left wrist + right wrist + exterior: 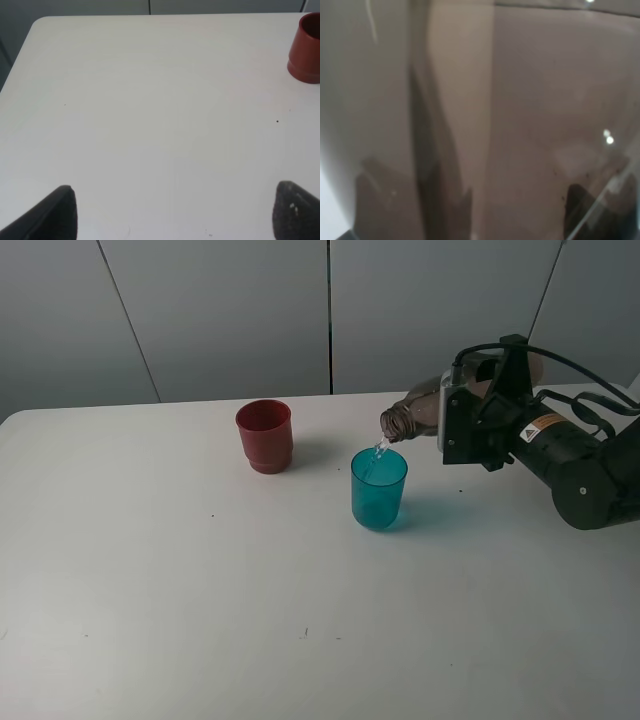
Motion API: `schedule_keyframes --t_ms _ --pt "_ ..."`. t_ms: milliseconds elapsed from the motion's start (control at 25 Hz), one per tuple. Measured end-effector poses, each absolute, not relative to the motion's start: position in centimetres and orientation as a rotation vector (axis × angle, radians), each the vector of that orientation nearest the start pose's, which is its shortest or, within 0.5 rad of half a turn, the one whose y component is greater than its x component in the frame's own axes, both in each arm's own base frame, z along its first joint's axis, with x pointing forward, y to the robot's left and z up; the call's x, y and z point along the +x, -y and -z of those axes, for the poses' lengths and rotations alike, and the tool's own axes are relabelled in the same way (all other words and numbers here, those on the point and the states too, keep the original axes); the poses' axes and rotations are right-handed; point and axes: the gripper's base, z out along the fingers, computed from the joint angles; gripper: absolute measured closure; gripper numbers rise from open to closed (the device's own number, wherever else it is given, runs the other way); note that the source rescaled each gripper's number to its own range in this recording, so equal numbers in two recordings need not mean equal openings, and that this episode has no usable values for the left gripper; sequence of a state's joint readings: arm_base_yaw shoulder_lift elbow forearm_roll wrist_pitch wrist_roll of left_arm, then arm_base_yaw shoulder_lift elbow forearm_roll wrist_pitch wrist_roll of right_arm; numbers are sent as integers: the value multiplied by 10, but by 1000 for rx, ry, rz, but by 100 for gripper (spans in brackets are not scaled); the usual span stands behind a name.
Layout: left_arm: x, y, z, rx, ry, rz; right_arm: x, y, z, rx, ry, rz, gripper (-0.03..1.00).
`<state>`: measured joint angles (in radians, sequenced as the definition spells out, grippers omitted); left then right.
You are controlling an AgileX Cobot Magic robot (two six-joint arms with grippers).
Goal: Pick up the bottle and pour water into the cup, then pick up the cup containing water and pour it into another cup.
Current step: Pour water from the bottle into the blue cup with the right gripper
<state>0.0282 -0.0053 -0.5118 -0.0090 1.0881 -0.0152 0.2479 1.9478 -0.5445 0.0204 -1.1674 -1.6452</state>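
The right fingers (pixel 462 430) clench the tall smoky grey-brown plastic bottle (pixel 415 416), tipped so its mouth, just beyond them, trickles water (pixel 381 447) into the translucent teal plastic tumbler (pixel 379 490) below, while the left fingers (pixel 60 215) are spread and empty.

Exterior high view: right gripper (pixel 468 420) wraps the bottle (pixel 410 416) mid-body, so the label and much of the far end stay hidden behind the jaws and mount. Right arm (pixel 590 480) is cut off by the picture's right edge. Thin stream from the bottle mouth into the teal cup (pixel 379 490) is barely resolved; water level cannot be told.

Right wrist view: bottle fills the whole picture, brown blur, too close; jaws only dark smudges.

Left wrist view: red cup (pixel 305 55) is cut by the right edge. Left gripper (pixel 180 212): only 2 fingertips (pixel 60 215) show, cut by the lower edge.
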Motion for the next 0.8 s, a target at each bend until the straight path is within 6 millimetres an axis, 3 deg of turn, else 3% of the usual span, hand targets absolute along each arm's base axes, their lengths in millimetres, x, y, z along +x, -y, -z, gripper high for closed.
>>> schedule_keyframes --t_ms 800 --pt "-8 1 -278 -44 -2054 3 305 -76 -121 -1522 -1042 1074 92"
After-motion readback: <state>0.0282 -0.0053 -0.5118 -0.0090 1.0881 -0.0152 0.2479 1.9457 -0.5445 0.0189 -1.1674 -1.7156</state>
